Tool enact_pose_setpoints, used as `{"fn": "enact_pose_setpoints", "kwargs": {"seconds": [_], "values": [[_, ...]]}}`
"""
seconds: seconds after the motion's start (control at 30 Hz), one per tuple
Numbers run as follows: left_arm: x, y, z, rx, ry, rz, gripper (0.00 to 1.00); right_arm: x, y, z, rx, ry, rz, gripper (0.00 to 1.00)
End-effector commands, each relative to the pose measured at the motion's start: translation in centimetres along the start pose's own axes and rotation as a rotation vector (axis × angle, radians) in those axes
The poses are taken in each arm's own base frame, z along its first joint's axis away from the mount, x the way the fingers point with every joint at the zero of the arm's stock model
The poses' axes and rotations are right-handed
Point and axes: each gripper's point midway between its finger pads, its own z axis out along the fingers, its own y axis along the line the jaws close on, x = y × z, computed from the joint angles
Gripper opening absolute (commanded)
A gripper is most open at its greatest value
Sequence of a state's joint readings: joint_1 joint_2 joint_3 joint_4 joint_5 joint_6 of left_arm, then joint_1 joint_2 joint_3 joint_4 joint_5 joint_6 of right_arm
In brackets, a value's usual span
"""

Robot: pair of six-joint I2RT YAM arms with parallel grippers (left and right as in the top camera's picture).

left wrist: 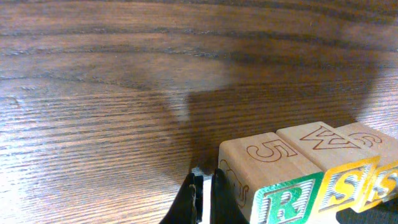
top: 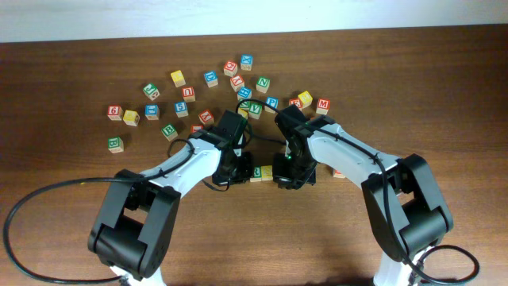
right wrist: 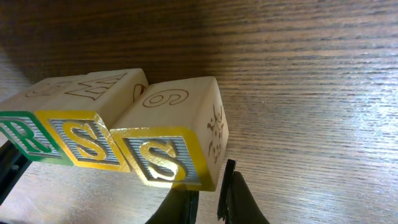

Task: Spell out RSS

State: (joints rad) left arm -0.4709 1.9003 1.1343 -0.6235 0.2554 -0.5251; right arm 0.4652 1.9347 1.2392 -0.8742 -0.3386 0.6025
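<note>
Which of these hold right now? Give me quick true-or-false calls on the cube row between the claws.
1. The R cube has a red frame. False: its frame is green.
2. The middle S cube and the end S cube have yellow frames. True.
3. The three cubes stand apart with gaps. False: they touch side by side.
4. In the right wrist view they read R, S, S from left to right. True.
5. Loose cubes lie scattered on the table, away from these three. True.

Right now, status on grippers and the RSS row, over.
Left gripper shut, by R cube. Right gripper shut, by end S cube. Row reads RSS, cubes touching. Loose cubes sit apart.
</note>
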Motion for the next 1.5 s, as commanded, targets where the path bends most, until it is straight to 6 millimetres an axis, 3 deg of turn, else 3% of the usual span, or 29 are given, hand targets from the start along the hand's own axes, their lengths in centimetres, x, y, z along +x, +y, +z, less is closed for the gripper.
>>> {"fn": "enact_pose_setpoints", "kwargs": {"seconds": [0.0,0.17,0.3,0.33,0.37,0.4,0.47,0.57,0.67,0.73,1.0,1.47], "values": [[0.4,0.2,0.5,0.001,0.02,-0.017,0.0,-0.2,-0.3,0.2,0.009,-0.01,0.009,0.08],[0.4,0.2,0.5,0.001,0.021,-0.017,0.0,-0.2,-0.2,0.2,0.008,-0.011,0.007,0.07],[0.4,0.2,0.5,0.0,0.02,-0.016,0.0,2.0,-0.8,-1.2,0.02,0.075,-0.06,0.04],[0.4,0.2,0.5,0.0,0.02,-0.016,0.0,1.7,-1.3,-2.1,0.028,0.065,-0.042,0.04],[0.4,0.2,0.5,0.0,0.02,-0.016,0.0,0.1,-2.9,-3.5,0.037,0.022,-0.003,0.04],[0.4,0.2,0.5,0.0,0.02,-0.016,0.0,-1.7,-4.4,-4.0,0.031,-0.017,-0.052,0.05],[0.4,0.2,0.5,0.001,0.019,-0.016,0.0,-3.3,-5.2,-3.6,0.018,-0.044,-0.069,0.04],[0.4,0.1,0.5,0.001,0.019,-0.016,0.0,-4.2,-3.6,-2.2,0.001,-0.078,-0.097,0.04],[0.4,0.1,0.5,0.001,0.02,-0.016,0.0,-4.2,-0.6,-1.3,-0.023,-0.124,-0.167,0.04],[0.4,0.2,0.5,0.001,0.022,-0.017,0.0,-4.1,0.0,-1.1,-0.028,-0.128,-0.16,0.04],[0.8,0.4,0.5,-0.009,0.039,0.016,0.0,-3.1,-0.4,-1.0,-0.015,-0.086,-0.122,0.04],[1.3,0.7,0.5,-0.021,0.059,0.008,0.0,-3.2,-0.3,-1.0,-0.021,-0.09,-0.125,0.04]]}}
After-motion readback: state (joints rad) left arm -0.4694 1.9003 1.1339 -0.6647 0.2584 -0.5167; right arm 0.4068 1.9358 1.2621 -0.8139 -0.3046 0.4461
